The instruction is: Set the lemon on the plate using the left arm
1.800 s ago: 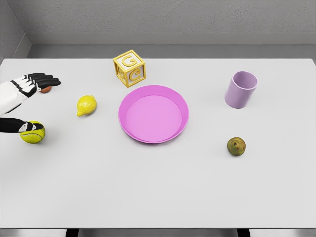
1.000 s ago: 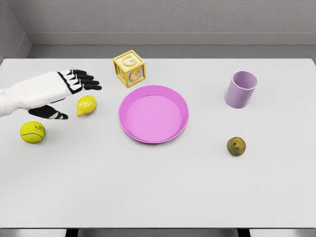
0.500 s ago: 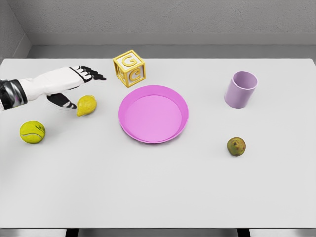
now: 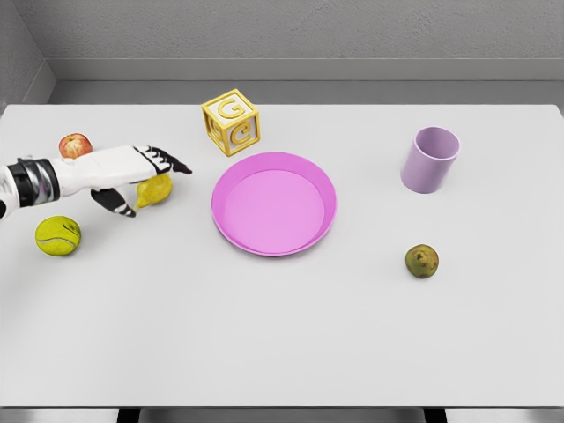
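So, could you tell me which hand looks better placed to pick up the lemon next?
The left. The left hand is already over the lemon, fingers open around it, with the plate just to the lemon's right. The right arm is not in view.

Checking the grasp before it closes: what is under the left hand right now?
The lemon, partly showing below the left hand; its upper part is covered. Whether the fingers touch it cannot be seen.

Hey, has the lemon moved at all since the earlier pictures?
No. The lemon sits at the same spot left of the pink plate; only the left hand has come down over it.
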Tool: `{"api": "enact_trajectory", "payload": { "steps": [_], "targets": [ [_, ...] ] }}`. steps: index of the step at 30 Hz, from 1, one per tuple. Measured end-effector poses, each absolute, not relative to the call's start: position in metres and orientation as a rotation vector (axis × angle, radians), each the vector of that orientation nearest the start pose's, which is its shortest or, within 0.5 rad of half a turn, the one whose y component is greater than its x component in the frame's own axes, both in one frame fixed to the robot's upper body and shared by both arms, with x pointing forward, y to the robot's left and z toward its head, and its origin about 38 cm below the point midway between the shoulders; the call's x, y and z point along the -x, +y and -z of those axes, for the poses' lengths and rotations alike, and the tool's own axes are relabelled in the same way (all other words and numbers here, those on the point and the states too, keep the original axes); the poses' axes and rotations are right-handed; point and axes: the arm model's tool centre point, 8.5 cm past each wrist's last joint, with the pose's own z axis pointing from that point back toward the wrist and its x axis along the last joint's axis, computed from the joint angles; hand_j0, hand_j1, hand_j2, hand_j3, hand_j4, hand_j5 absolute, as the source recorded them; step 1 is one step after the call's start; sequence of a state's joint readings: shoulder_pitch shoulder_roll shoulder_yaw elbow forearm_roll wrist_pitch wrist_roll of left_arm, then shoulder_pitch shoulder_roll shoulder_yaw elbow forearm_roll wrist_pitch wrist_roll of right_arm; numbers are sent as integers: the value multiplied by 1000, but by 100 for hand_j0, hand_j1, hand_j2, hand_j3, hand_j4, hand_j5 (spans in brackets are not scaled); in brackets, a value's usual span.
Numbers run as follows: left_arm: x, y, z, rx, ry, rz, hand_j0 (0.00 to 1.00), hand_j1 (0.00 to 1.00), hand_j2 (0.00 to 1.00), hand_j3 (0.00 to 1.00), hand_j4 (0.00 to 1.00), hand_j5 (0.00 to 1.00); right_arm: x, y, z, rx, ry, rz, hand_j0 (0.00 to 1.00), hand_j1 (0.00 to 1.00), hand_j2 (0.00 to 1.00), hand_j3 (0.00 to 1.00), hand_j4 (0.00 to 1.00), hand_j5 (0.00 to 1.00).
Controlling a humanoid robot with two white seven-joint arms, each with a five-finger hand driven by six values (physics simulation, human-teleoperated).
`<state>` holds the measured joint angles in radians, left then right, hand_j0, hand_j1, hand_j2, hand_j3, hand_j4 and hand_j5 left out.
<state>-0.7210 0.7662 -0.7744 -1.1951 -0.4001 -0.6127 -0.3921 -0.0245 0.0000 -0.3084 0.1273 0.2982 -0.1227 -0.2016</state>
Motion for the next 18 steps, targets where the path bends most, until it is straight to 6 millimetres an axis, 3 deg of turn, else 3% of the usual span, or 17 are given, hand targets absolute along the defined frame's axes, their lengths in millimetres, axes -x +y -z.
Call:
{"api": "enact_trajectory", "payload": {
  "steps": [13, 18],
  "targets": [
    [-470, 328, -158, -387, -1284, 1981, 100, 100, 100, 100, 100, 100, 14, -275, 257, 251, -25, 14, 100, 100, 100, 100, 100, 100],
    [-471, 323, -155, -395, -1271, 2005, 92, 92, 92, 92, 92, 92, 14, -275, 257, 252, -25, 14, 100, 100, 100, 100, 100, 100]
  ]
}}
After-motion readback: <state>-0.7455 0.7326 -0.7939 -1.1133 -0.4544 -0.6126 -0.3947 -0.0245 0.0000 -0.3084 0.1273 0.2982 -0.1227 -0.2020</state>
